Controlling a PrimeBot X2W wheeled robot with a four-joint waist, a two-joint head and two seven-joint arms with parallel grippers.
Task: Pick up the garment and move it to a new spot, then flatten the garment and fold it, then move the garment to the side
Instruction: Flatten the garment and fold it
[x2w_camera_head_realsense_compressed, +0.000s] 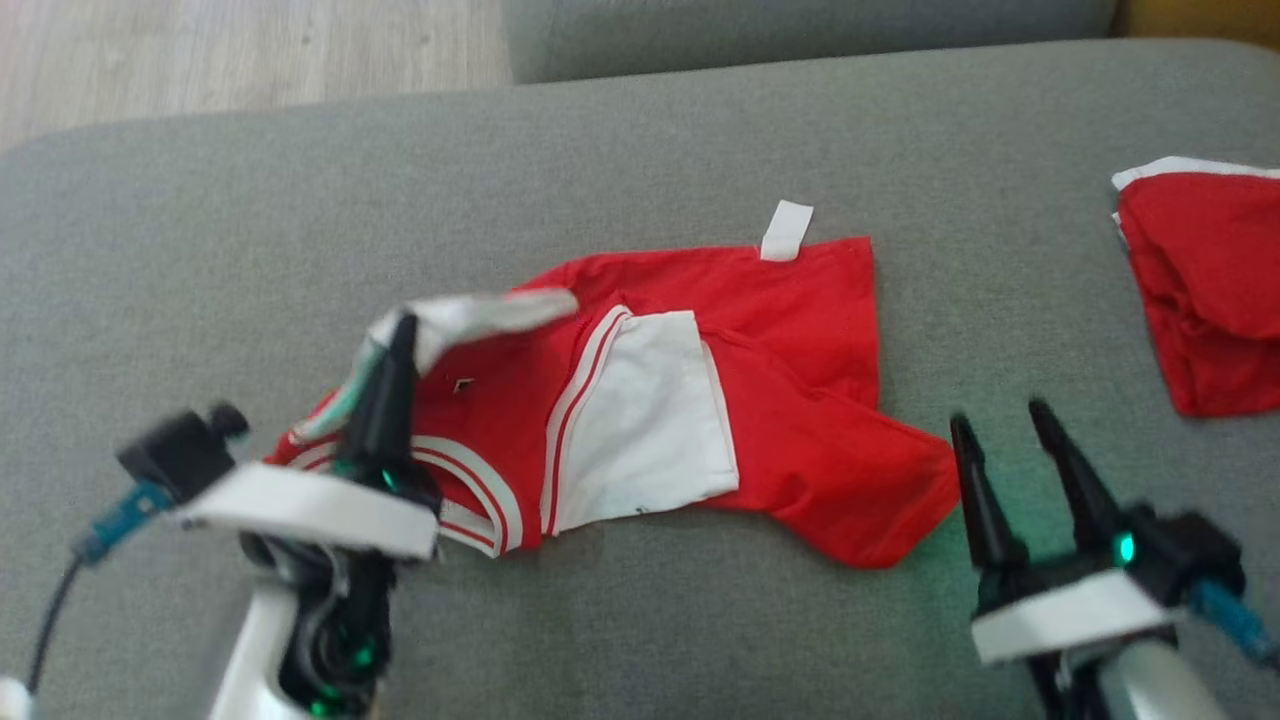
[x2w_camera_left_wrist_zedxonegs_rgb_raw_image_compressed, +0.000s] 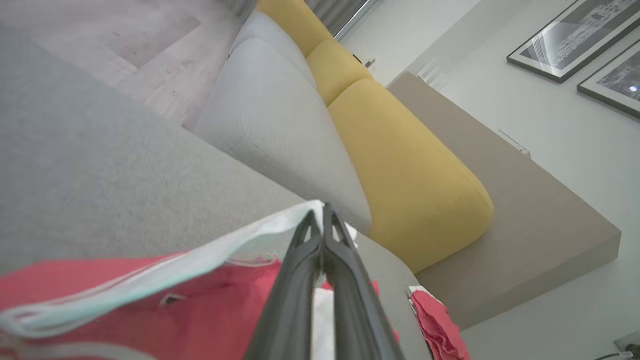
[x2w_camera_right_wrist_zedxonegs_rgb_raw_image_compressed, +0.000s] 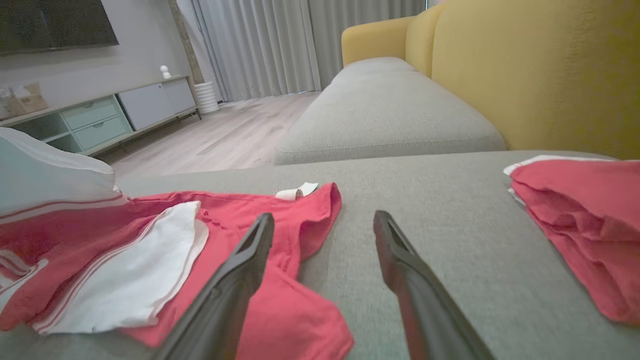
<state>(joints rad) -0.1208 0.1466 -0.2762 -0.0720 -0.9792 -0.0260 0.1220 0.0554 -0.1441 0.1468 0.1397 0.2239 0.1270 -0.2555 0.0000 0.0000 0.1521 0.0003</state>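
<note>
Pinching garment (x2w_camera_head_realsense_compressed: 800, 330) edge, left gripper (x2w_camera_head_realsense_compressed: 402, 330) (right gripper (x2w_camera_head_realsense_compressed: 1000, 415) spread)

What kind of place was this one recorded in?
Most likely a home living room: a grey sofa seat with yellow back cushions, a dark screen, probably a TV, above a low cabinet with drawers, and floor-length curtains.

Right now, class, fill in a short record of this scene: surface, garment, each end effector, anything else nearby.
surface: grey sofa cushion
garment: red with white panel, crumpled, not flat
left end effector: shut on the garment's white edge, held raised
right end effector: open, holding nothing, near the garment's right corner
nearby: second red cloth at the right
</note>
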